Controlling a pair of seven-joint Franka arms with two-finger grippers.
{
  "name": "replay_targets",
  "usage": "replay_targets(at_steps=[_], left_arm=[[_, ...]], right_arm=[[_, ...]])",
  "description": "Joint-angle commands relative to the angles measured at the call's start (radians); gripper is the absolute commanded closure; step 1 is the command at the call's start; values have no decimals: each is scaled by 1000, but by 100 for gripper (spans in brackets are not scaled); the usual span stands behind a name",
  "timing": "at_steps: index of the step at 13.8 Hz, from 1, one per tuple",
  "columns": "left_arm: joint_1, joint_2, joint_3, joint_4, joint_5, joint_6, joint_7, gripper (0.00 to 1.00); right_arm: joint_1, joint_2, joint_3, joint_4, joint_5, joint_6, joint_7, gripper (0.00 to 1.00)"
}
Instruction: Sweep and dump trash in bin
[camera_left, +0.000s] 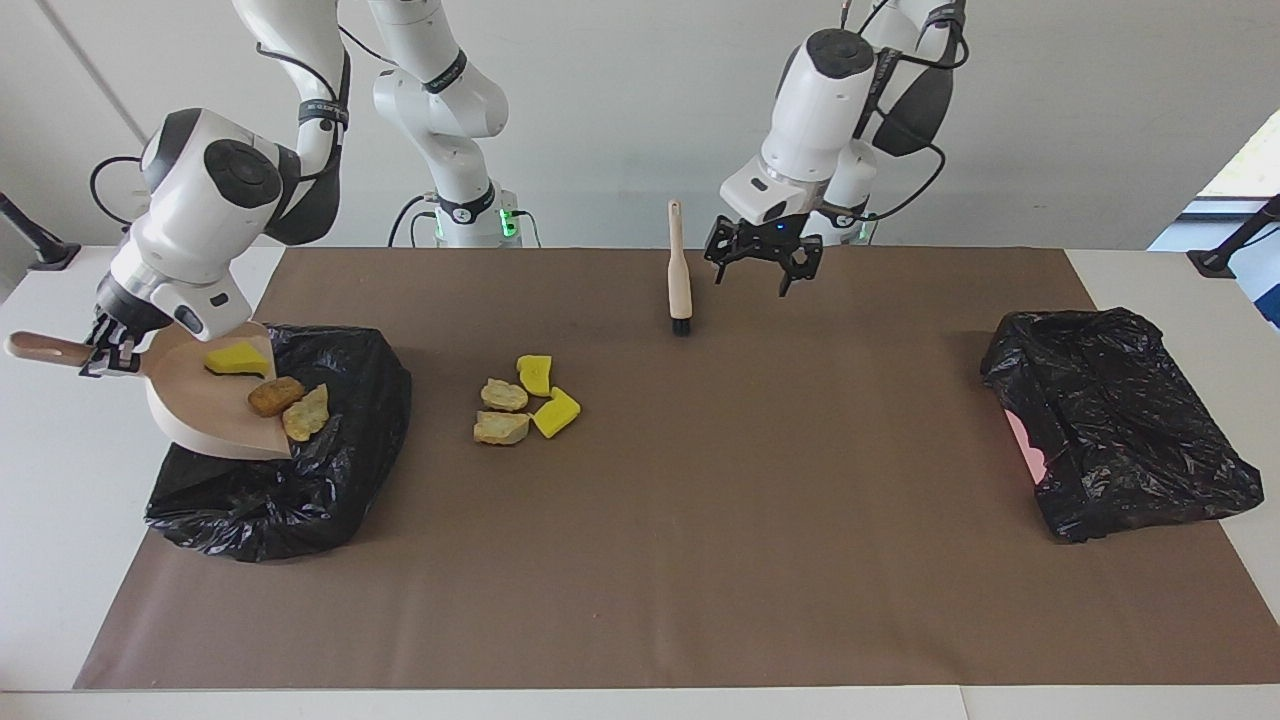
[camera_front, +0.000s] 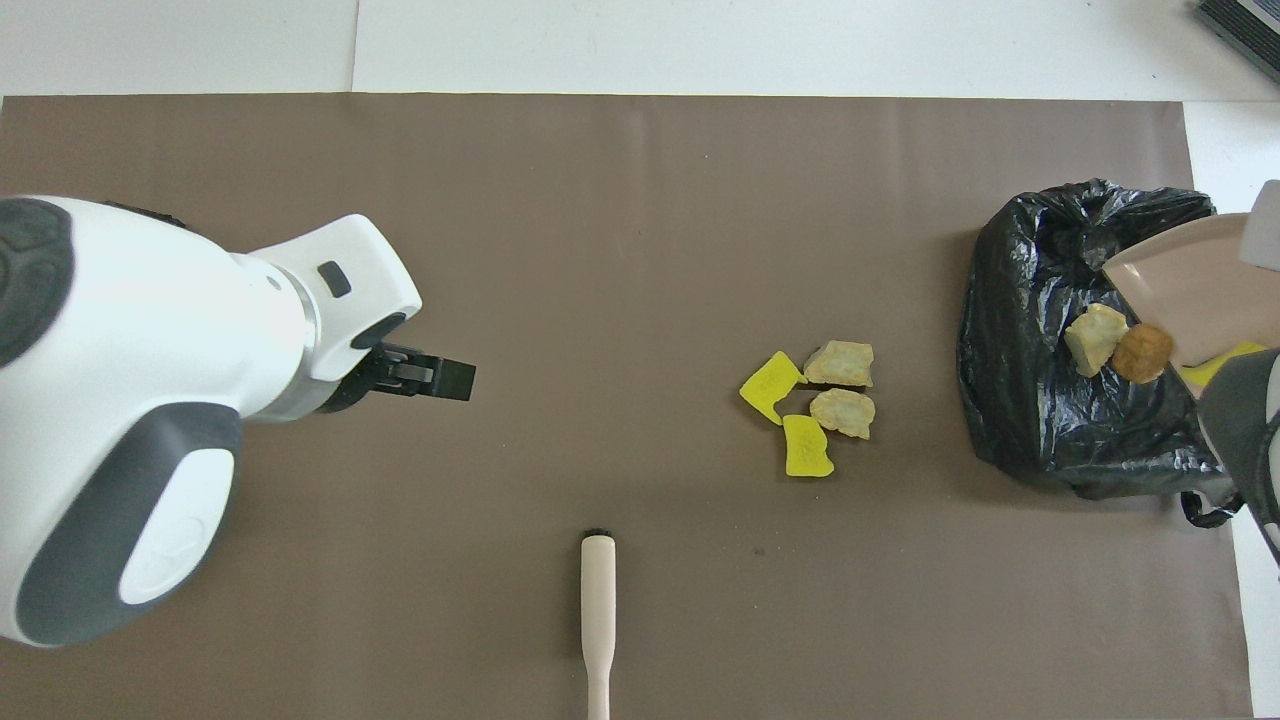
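The right gripper (camera_left: 103, 350), jaws pinching the wooden handle of the pale pink dustpan (camera_left: 195, 415), holds the pan tilted steeply over the black bin bag (camera_left: 300, 480) at the right arm's end of the surface. Three pieces of trash are in the pan: a yellow sponge chunk (camera_left: 237, 358) high up, and a brown oval lump (camera_left: 275, 395) and a tan foam lump (camera_left: 306, 412) at its lower lip (right at the edge above the bag). Four more scraps (camera_left: 525, 398), two yellow and two tan, lie clustered on the brown mat (camera_left: 700, 560), beside the bag toward the middle. The hand brush (camera_left: 679, 272) lies flat, nearer to the robots than the cluster. The left gripper (camera_left: 762, 265) hangs in the air just beside the brush, jaws spread wide and holding nothing. A second black bag (camera_left: 1115, 420) sits at the left arm's end.
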Motion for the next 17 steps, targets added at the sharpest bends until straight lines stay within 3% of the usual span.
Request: replay_targets(at_steps=[1, 5, 8, 12, 17], left_arm=[[69, 14, -5, 101, 92, -83, 42, 0], [175, 23, -5, 219, 83, -212, 135, 0], [219, 3, 1, 207, 70, -227, 241, 0], [246, -3, 2, 200, 72, -222, 244, 0], [259, 2, 9, 213, 70, -219, 240, 0]], right_arm=[[-2, -62, 2, -33, -48, -8, -33, 100], [21, -76, 4, -55, -68, -2, -19, 100], [73, -105, 4, -93, -138, -14, 43, 100], [78, -116, 5, -87, -140, -34, 83, 100], [114, -113, 76, 8, 61, -199, 201, 100]])
